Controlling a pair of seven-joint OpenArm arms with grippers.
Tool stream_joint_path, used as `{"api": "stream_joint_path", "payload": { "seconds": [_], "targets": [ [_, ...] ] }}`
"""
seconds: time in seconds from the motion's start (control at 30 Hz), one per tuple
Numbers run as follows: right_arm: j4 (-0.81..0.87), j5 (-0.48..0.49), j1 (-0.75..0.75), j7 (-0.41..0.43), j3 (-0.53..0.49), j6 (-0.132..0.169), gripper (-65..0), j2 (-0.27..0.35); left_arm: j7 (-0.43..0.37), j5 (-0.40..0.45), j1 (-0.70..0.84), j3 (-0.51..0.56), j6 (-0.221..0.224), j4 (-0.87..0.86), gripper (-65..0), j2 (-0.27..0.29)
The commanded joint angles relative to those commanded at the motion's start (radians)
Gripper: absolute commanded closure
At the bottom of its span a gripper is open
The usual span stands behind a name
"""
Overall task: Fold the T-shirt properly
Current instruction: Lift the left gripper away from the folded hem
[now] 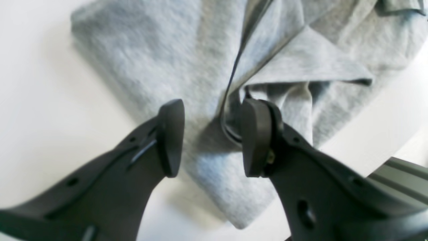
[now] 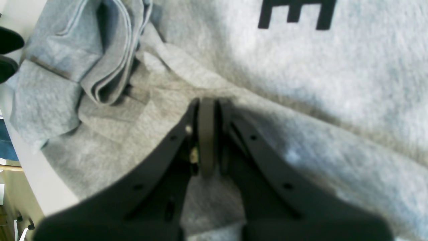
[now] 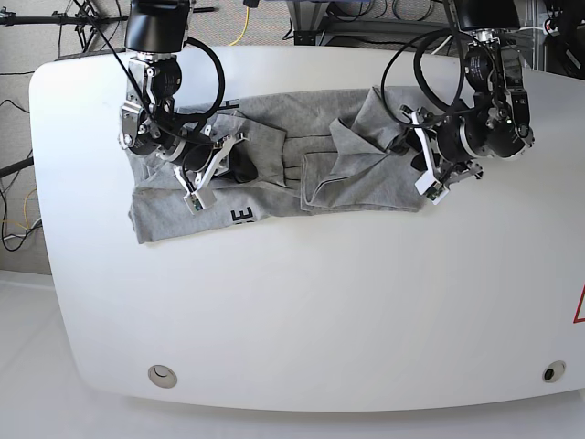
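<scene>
**Grey tee, half bunched – grip notes**

T-shirt (image 3: 274, 178) lies across far half of white table (image 3: 302, 320), spread left-right betw. my two arms, partly folded and rumpled in the middle. Black lettering (image 2: 296, 13) shows on the panel under my right arm.

Right gripper (image 2: 207, 110): jaws pressed together, tips down on the cloth. Can't tell from wrist view whether a fold is pinched betw. them or they just rest on it. Left gripper (image 1: 210, 134): jaws apart, nothing held, hovering over the shirt's end near a hemmed edge (image 1: 234, 70).

Handling, my read: light, soft knit, zero stiffness. Will drape and sag the moment it's lifted, layers prob. drag each other. Not slippery; pads should bite fine. Not fragile, but stretchy, so a hard pull will skew the fold.

Where I'd take hold: hem/seam edges, where cloth is doubled and thicker. For left arm, the loose flap (image 1: 311, 63) beside the jaws looks the easiest pinch. Avoid grabbing flat mid-panel; likely picks up both layers.
</scene>
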Motion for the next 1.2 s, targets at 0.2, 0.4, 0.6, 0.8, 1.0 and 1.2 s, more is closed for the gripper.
{"api": "stream_joint_path", "payload": {
  "seconds": [0.2, 0.4, 0.6, 0.8, 1.0, 1.2],
  "targets": [
    [0.0, 0.0, 0.0, 0.0, 0.0, 0.0, -1.9, 0.0, 0.0, -0.011, 0.0, 0.0, 0.0, 0.0, -26.1, -0.002],
    [0.0, 0.0, 0.0, 0.0, 0.0, 0.0, -1.9, 0.0, 0.0, -0.011, 0.011, 0.0, 0.0, -0.002, -26.1, -0.002],
    [0.0, 0.002, 0.0, 0.0, 0.0, 0.0, -1.9, 0.0, 0.0, -0.011, 0.023, 0.0, 0.0, -0.003, -26.1, -0.002],
    [0.0, 0.002, 0.002, 0.0, 0.0, 0.0, -1.9, 0.0, 0.0, -0.011, 0.031, 0.0, 0.0, -0.051, -26.1, -0.002],
    [0.0, 0.003, 0.002, 0.0, 0.0, 0.0, -1.9, 0.0, -0.008, -0.011, 0.031, 0.0, 0.0, -0.094, -26.1, -0.002],
    [0.0, 0.005, 0.002, 0.0, 0.0, 0.0, -1.9, 0.0, -0.023, -0.012, 0.031, 0.031, 0.0, -0.114, -26.1, -0.003]
  ]
}}
